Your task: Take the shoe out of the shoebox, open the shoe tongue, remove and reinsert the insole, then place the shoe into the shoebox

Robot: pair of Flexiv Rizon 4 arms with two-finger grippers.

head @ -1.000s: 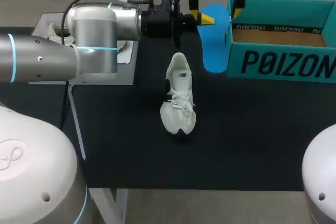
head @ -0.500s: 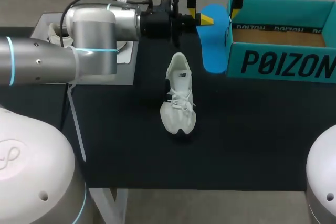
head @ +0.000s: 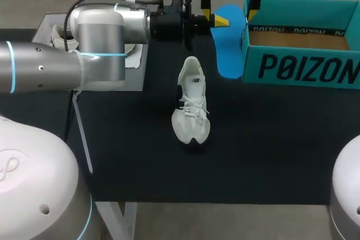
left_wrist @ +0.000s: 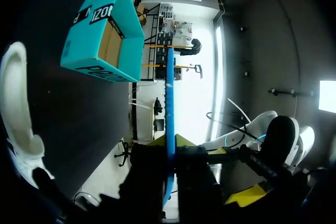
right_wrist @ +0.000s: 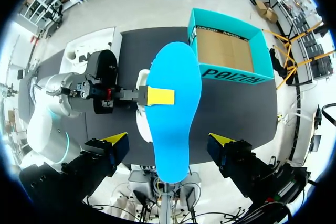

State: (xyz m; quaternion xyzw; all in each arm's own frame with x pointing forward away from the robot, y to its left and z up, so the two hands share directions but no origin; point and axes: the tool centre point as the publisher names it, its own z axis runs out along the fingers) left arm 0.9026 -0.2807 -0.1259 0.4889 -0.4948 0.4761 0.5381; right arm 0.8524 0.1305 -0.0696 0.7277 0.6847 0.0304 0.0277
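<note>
Only edge-on, the insole (left_wrist: pixel 169 103) shows in the left pincer (left_wrist: pixel 170 142).

Black table (head: pixel 270 150), grey tray (head: pixel 138 77) at left rear, holding white item (head: pixel 59 33)

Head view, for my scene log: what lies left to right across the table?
Silver left arm → white lace-up sneaker → flat blue foam insole → open teal cardboard shoebox.
</note>
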